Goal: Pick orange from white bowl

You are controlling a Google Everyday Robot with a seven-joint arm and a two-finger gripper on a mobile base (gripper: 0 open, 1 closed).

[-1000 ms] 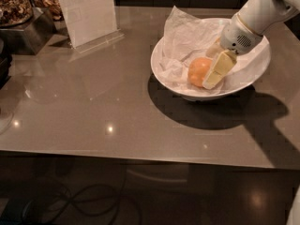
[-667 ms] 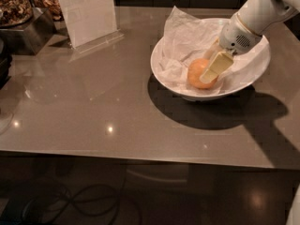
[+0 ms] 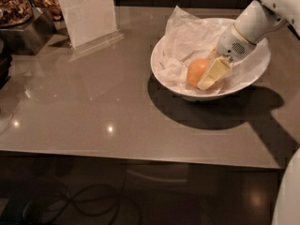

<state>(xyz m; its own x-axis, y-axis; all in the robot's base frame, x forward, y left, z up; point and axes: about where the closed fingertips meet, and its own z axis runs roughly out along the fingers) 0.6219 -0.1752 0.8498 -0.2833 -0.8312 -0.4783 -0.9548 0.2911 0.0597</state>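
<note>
The orange [image 3: 196, 69] lies in the white bowl [image 3: 168, 77] at the back right of the table, on crumpled white paper [image 3: 190, 39]. My gripper [image 3: 206, 78] reaches down into the bowl from the upper right. Its cream-coloured end lies against the orange's right side and covers part of it. The orange rests low in the bowl. The white arm [image 3: 248, 29] crosses over the bowl's right rim.
A clear stand with a white sheet [image 3: 86, 13] is at the back left of the grey table [image 3: 93, 107]. Containers of brown food [image 3: 16, 6] stand at the far left. The table's front edge runs along the bottom, with cables [image 3: 89, 200] on the floor below.
The gripper has shifted slightly lower and leftward against the orange. The orange and the bowl have stayed in place.
</note>
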